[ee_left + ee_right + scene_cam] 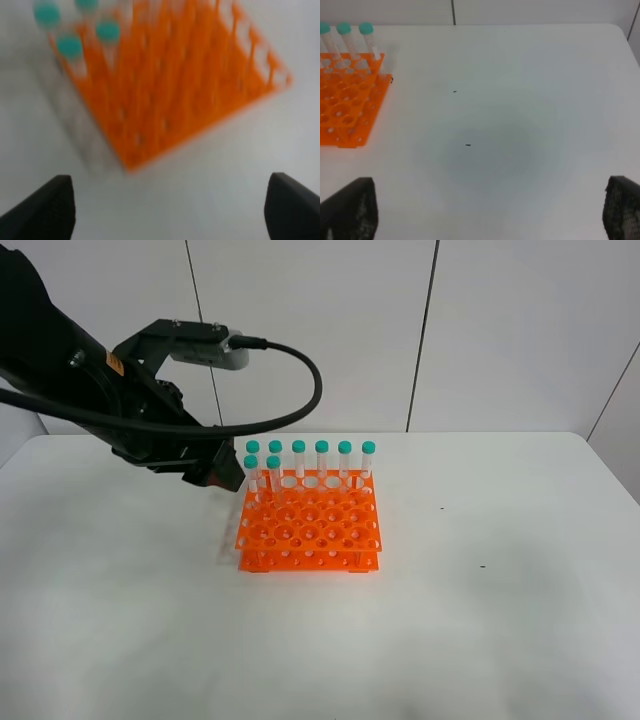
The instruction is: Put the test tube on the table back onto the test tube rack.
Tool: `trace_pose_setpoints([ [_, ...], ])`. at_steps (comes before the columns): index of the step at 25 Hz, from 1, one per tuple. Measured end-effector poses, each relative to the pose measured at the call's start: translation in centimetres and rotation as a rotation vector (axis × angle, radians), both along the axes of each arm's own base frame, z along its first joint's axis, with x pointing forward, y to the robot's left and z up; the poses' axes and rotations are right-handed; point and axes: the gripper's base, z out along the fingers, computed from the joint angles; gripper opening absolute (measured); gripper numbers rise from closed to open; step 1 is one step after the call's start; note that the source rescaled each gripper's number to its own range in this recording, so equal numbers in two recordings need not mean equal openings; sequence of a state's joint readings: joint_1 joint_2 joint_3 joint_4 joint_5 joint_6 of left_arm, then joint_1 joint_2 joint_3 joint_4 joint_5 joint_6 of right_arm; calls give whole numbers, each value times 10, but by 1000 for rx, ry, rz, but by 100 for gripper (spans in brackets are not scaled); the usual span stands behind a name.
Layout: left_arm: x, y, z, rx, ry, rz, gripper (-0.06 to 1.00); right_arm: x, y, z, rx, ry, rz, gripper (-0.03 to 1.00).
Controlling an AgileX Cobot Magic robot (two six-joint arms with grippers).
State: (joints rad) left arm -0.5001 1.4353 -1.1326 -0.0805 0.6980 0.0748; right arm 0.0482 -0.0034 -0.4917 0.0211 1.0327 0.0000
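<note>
The orange test tube rack (310,530) stands mid-table on the white table (120,620). Several teal-capped tubes (322,455) stand upright in its back row, and two more (274,472) stand in the second row at the left. I see no tube lying on the table. My left gripper (225,472) hovers just left of the rack's back-left corner. In the blurred left wrist view its fingers (50,210) are wide apart, with nothing between them above the rack (175,90). My right gripper (490,210) is open and empty, out of the exterior view, right of the rack (345,105).
A black cable (300,370) loops from the left arm's camera above the rack's back-left. Small dark specks (468,145) lie on the tabletop right of the rack. Grey wall panels stand behind the table's far edge.
</note>
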Motion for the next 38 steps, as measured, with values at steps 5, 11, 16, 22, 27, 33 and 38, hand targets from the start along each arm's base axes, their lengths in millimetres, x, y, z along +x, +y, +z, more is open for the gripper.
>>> trace_pose_setpoints([
  [5, 5, 17, -21, 121, 218, 44, 100, 0, 0, 0, 1, 0, 0, 100],
  [11, 25, 61, -27, 113, 245, 200, 100, 0, 0, 0, 1, 0, 0, 100],
  [16, 30, 129, -29, 109, 341, 418, 100, 0, 0, 0, 1, 0, 0, 100],
  [22, 14, 157, -20, 115, 367, 505, 99, 0, 0, 0, 1, 0, 0, 100],
  [27, -39, 154, -18, 112, 384, 502, 99, 0, 0, 0, 1, 0, 0, 100],
  [33, -128, 151, -26, 91, 288, 506, 99, 0, 0, 0, 1, 0, 0, 100],
  [38, -185, 149, -34, 37, 61, 518, 98, 0, 0, 0, 1, 0, 0, 100],
])
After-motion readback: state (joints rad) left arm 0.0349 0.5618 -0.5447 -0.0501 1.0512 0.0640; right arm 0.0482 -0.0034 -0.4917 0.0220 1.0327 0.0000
